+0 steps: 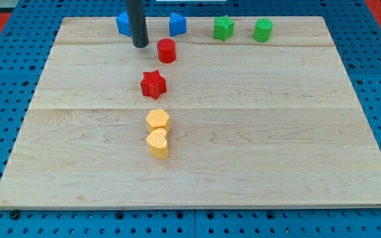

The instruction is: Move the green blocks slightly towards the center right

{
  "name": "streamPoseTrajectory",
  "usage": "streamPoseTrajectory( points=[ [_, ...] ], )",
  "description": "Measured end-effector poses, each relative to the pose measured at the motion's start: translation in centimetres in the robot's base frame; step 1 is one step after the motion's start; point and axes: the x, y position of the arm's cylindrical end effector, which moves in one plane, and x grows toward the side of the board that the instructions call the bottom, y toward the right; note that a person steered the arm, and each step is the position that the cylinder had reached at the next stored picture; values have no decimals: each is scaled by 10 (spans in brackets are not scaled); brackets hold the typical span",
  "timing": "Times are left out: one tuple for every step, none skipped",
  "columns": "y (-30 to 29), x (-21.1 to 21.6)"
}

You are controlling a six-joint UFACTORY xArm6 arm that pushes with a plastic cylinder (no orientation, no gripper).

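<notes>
A green star block (223,28) and a green cylinder-like block (263,30) sit side by side near the view's top edge of the wooden board (296,132), right of centre. My tip (140,45) is on the board at the view's top left of centre, well to the left of both green blocks. It stands just left of a red cylinder (167,50) and in front of a blue block (124,23).
A second blue block (177,24) sits right of the rod. A red star (153,84) lies mid-board. A yellow hexagon (157,120) and a yellow heart (157,143) touch each other below it. Blue pegboard surrounds the board.
</notes>
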Motion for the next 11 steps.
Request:
streamPoseTrajectory(
  points=[
    [1, 0],
    [2, 0],
    [12, 1],
    [40, -3],
    [65, -6],
    [94, -17],
    [101, -32],
    [126, -49],
    [141, -55],
    [145, -63],
    [149, -72]
  ],
)
